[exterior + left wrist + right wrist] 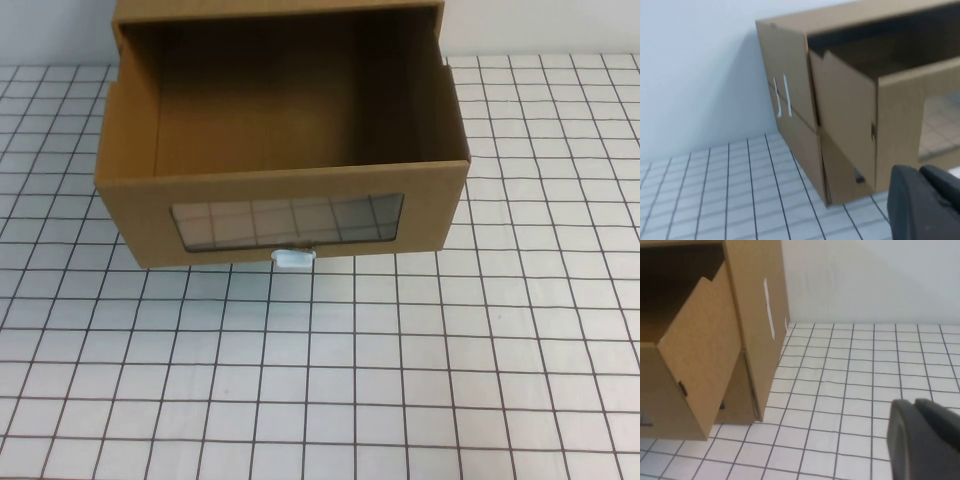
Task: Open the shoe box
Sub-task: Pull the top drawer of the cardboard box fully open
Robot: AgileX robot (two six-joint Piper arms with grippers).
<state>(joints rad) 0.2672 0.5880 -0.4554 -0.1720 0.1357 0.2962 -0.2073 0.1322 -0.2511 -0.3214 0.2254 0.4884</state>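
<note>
Shoe box with drawer slid out, white pull tab in front. Left gripper near its left side, right gripper near its right, fingers pressed together

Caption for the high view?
Brown cardboard shoe box open and empty on white gridded table; left end effector, right end effector flank it off-frame.

shoe box — brown cardboard | handle — white | table white, black grid

Shoe box at table rear; drawer projecting forward from sleeve; left gripper near drawer's left front corner; right gripper apart, right of box.
</note>
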